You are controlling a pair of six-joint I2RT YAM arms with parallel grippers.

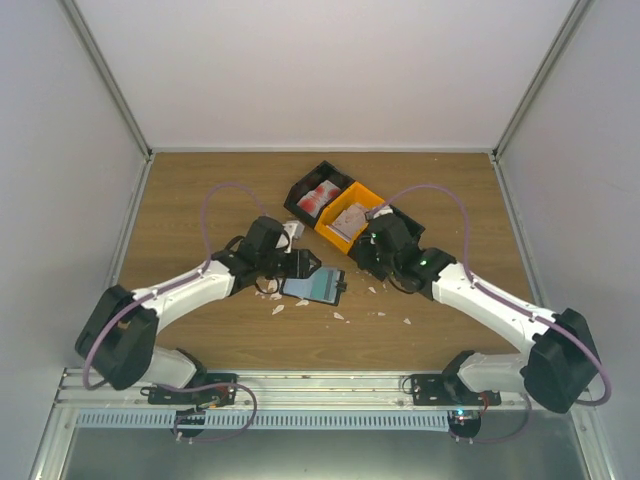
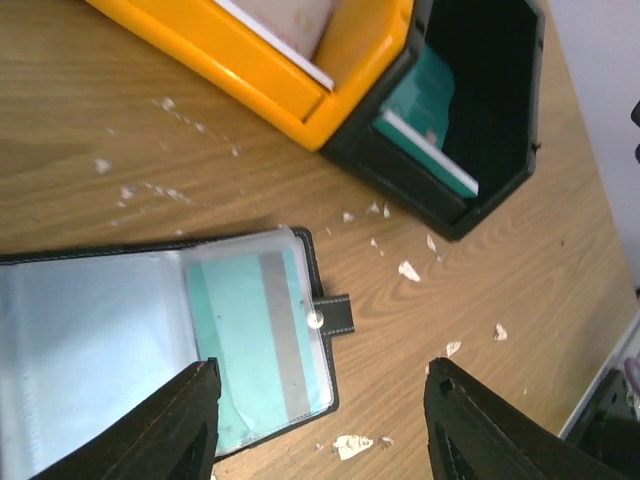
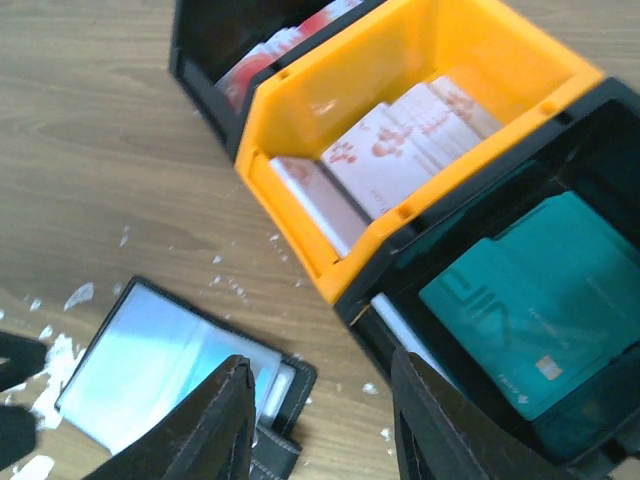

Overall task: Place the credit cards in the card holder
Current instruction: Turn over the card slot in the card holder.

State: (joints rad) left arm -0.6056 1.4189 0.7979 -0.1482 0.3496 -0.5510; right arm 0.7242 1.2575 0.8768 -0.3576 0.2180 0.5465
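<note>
The card holder [image 2: 120,330] lies open on the wood, clear sleeves up, and a teal credit card [image 2: 250,340] sits in its right sleeve. My left gripper [image 2: 320,400] hangs open well above the holder's back edge, with nothing between its fingers. In the top view the card holder [image 1: 312,287] lies just below my left gripper [image 1: 303,265]. My right gripper [image 3: 322,390] is open and empty, over the near end of the bins. Teal cards [image 3: 540,300], pale pinkish cards [image 3: 400,150] and red-and-white cards [image 3: 270,50] lie in the bins.
Three open bins stand in a row behind the holder: a black bin [image 1: 318,192], an orange bin [image 1: 350,215] and a second black bin [image 3: 480,400], which the right arm partly covers in the top view. Small white scraps [image 2: 350,445] litter the wood around the holder.
</note>
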